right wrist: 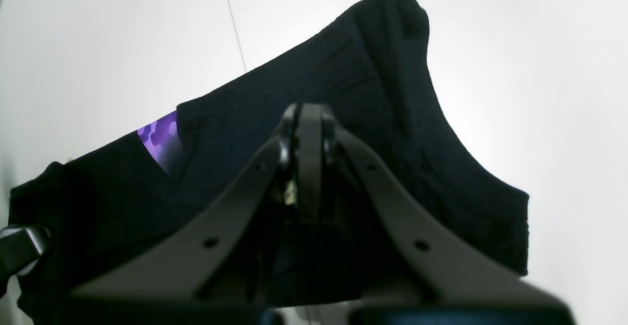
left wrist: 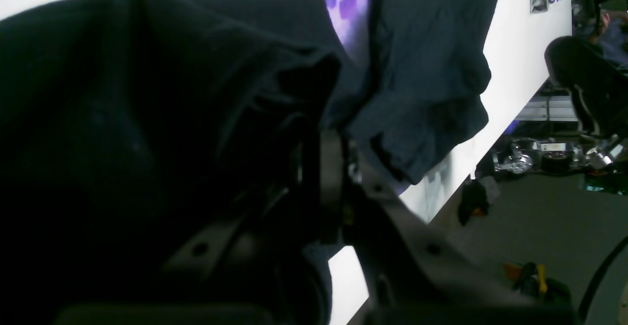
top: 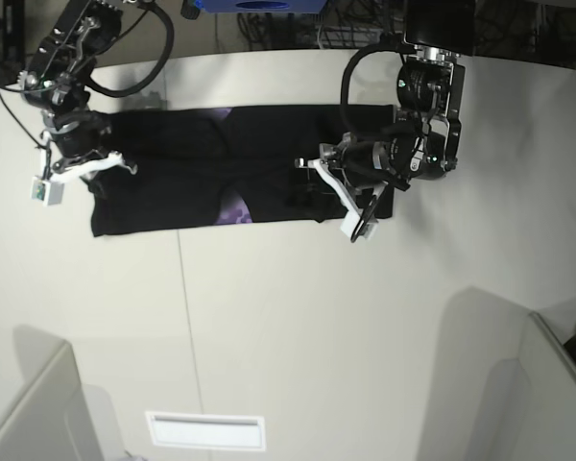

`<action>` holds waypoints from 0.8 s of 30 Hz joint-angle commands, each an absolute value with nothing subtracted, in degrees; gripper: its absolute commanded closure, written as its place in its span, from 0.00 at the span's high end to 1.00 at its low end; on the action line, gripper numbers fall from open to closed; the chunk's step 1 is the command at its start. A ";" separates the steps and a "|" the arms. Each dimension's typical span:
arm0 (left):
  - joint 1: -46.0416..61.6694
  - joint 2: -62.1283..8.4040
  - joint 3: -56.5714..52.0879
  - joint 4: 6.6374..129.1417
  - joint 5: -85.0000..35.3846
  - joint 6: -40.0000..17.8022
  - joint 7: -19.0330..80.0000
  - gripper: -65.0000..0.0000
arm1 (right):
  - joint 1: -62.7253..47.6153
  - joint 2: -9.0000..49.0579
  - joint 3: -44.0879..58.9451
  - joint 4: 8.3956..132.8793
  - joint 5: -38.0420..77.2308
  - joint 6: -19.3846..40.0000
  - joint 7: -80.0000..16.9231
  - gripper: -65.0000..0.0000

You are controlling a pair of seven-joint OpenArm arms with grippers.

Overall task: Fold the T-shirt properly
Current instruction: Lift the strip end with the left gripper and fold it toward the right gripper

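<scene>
Right now the T-shirt (top: 202, 178) lies on the white tabletop (top: 317, 317) near its far edge, folded into a long black strip that runs from side to side. A little bit of purple print peeks out in the middle of the strip. The left pincer (top: 350, 206) sits over one end of the strip — the end by the tabletop's right side in the base view. In the left wrist view its two fingers (left wrist: 333, 182) are pressed together with black cloth bunched up around them, so it is clamped on the T-shirt. The right pincer (top: 77, 154) is at the other end of the strip, by the far left corner of the tabletop. Its fingers (right wrist: 306, 153) are squeezed tight together too, and the black cloth spreads out just behind them — whether any cloth is caught between them, the pictures do not show. A thin seam line runs across the tabletop under the T-shirt.
</scene>
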State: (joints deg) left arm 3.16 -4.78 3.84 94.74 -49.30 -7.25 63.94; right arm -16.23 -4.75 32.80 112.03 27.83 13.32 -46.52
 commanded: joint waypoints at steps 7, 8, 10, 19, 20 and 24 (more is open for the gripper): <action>2.07 -4.53 5.58 95.69 -50.42 -7.43 63.43 0.00 | -15.78 -4.44 33.01 113.10 28.53 13.76 -45.23 0.00; 2.07 -4.53 6.37 95.69 -50.42 -7.43 63.43 0.00 | -15.78 -4.44 33.01 113.10 28.53 13.76 -45.23 0.00; 2.07 -4.53 7.08 95.69 -50.42 -7.43 63.43 0.00 | -15.52 -4.44 33.01 113.10 28.53 13.76 -45.23 0.00; 2.07 -4.44 6.46 95.69 -50.42 -7.43 63.43 0.00 | -15.52 -4.44 33.01 113.10 28.53 13.76 -45.23 0.00; 2.07 -4.44 6.46 95.69 -50.42 -7.43 63.43 0.00 | -15.52 -4.44 33.01 113.10 28.53 13.76 -45.23 0.00; 2.07 -4.00 6.46 95.69 -50.42 -7.43 63.43 0.00 | -15.52 -4.44 33.01 113.10 28.53 13.76 -45.23 0.00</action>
